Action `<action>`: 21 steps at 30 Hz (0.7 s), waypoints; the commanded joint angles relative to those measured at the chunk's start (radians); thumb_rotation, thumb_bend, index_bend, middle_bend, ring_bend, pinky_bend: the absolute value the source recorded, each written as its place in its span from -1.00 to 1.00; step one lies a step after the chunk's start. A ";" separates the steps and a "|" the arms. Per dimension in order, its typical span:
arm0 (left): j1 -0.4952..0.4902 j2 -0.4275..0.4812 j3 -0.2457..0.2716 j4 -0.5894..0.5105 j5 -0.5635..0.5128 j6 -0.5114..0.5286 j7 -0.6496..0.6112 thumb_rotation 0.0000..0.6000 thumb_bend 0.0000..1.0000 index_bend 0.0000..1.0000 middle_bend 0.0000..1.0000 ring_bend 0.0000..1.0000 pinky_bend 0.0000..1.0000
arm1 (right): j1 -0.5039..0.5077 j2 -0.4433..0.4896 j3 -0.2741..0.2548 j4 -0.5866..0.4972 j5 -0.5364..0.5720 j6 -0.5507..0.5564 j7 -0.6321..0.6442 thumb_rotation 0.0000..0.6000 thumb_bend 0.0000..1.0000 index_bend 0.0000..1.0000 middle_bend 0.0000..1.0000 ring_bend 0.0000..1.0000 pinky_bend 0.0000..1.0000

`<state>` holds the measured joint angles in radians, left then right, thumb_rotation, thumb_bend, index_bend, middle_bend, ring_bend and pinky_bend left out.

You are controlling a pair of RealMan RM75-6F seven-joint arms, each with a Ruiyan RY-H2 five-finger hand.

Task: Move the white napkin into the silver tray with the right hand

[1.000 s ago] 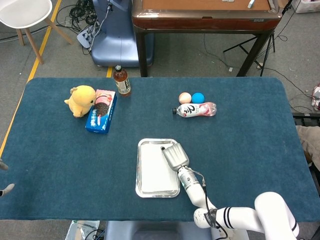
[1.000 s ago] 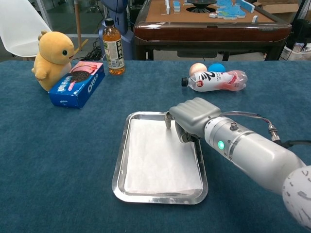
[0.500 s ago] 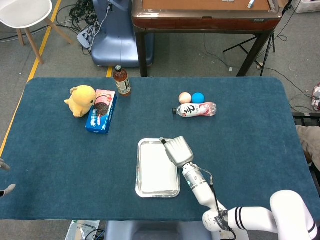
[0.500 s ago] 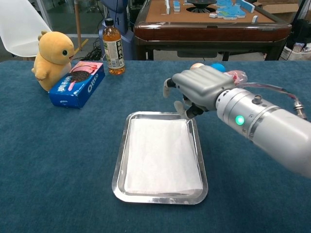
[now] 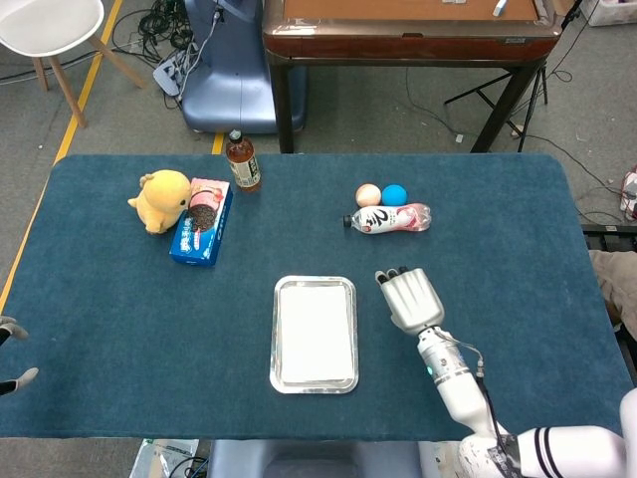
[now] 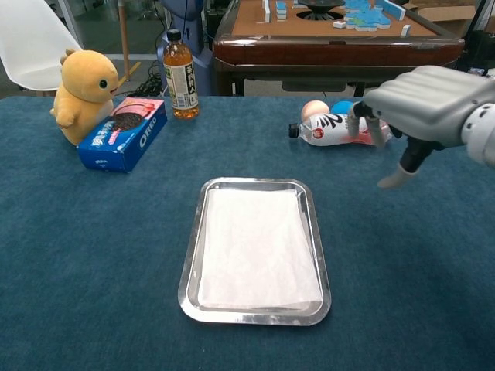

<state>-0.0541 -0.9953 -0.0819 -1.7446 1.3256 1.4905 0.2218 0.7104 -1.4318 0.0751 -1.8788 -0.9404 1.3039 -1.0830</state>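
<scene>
The white napkin (image 6: 255,247) is seen lying flat inside the silver tray (image 6: 192,255) near the tabletop's front edge. The right hand (image 5: 411,297) is held aside, fingers spread and empty; the task is judged essentially done.

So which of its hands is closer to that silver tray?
Right. The right hand hovers just beside the silver tray, empty; the left hand sits far off at the table's edge.
</scene>
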 commanded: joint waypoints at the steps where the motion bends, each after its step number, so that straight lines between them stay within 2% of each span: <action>1: 0.000 -0.002 0.002 -0.002 0.005 0.003 0.006 1.00 -0.93 -0.16 -0.36 -0.55 -0.17 | -0.052 0.079 -0.052 -0.054 -0.017 0.042 0.008 1.00 -1.00 -0.32 -0.21 -0.32 0.00; 3: 0.001 -0.004 0.002 -0.006 0.010 0.008 0.011 1.00 -0.93 -0.21 -0.36 -0.55 -0.17 | -0.089 0.112 -0.079 -0.060 -0.056 0.075 0.046 1.00 -1.00 -0.32 -0.24 -0.38 -0.14; 6: 0.002 -0.004 0.003 -0.015 0.020 0.018 0.019 1.00 -0.93 -0.33 -0.36 -0.55 -0.17 | -0.150 0.167 -0.123 -0.077 -0.108 0.114 0.118 1.00 -1.00 -0.32 -0.24 -0.40 -0.21; 13: 0.006 -0.006 0.014 -0.033 0.048 0.033 0.045 1.00 -0.93 -0.39 -0.36 -0.55 -0.17 | -0.291 0.271 -0.222 -0.053 -0.257 0.202 0.284 1.00 -1.00 -0.12 -0.10 -0.40 -0.21; 17: 0.003 -0.014 0.021 -0.035 0.058 0.027 0.059 1.00 -0.93 -0.39 -0.35 -0.55 -0.17 | -0.361 0.293 -0.246 0.000 -0.357 0.263 0.386 1.00 -0.98 -0.03 -0.04 -0.37 -0.20; 21: -0.003 -0.031 0.024 -0.016 0.070 0.020 0.062 1.00 -0.93 -0.39 -0.34 -0.54 -0.16 | -0.417 0.298 -0.246 0.040 -0.465 0.335 0.486 1.00 -0.98 0.03 -0.01 -0.37 -0.20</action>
<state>-0.0553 -1.0221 -0.0584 -1.7662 1.3913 1.5118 0.2837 0.3450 -1.1491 -0.1581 -1.8739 -1.3324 1.5827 -0.6743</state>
